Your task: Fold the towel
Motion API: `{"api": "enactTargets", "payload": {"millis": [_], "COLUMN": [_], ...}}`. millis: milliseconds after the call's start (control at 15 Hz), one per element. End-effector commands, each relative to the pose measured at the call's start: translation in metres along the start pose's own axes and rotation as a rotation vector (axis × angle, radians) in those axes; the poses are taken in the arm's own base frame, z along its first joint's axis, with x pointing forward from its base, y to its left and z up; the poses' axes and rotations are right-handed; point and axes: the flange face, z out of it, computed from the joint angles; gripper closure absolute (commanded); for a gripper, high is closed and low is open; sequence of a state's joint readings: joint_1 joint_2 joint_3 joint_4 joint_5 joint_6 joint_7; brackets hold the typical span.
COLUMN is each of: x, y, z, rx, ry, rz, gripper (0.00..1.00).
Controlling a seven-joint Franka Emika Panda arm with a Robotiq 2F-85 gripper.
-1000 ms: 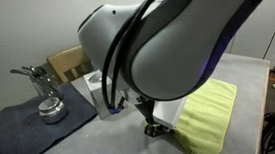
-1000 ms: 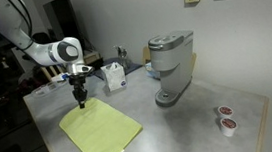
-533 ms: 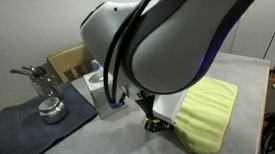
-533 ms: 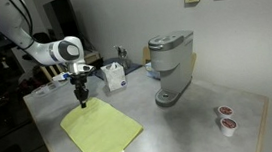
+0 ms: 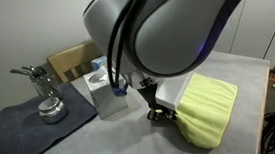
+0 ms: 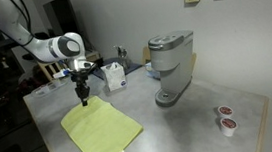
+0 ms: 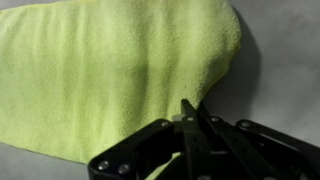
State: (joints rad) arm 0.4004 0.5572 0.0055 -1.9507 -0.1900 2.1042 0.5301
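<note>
Tool [image 7: 189, 109] fully closed: both fingers pressed together on the edge of the towel [image 7: 110, 70], at a corner, with lime cloth pinched between them in the wrist view. In both exterior views it points down at a slant onto the towel corner closest to the grey tissue box [image 5: 104, 92]. Towel [image 6: 102, 135] is otherwise spread out on the grey worktop [image 6: 182, 132], just in front of the tissue box and not touching it. Can't tell whether the pinched corner is off the surface. Arm body blocks much of an exterior view, so only the outer part of the towel [image 5: 209, 111] shows there, looking a bit rumpled. Dark grey mat [image 5: 21, 125] lies just beside the tissue box on the side away from the towel, with a shiny metal pot [image 5: 48, 107] on it. Coffee machine [image 6: 170, 68] stands near the tissue box, further along the worktop. Two small pods [image 6: 226, 119] sit well apart from the box, past the machine.
</note>
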Motion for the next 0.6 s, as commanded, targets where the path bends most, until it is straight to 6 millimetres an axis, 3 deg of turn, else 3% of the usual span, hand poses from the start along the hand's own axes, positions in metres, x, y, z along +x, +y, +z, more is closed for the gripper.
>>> {"api": "enactTargets", "payload": {"millis": [0,533], "x": [-0.011,-0.017], "y": [0.017,0.038], "z": [-0.01,-0.017], "rx": [-0.023,-0.026], "ry": [-0.002,-0.025], "rz": [-0.003,0.005], "gripper": [0.99,0.99]}}
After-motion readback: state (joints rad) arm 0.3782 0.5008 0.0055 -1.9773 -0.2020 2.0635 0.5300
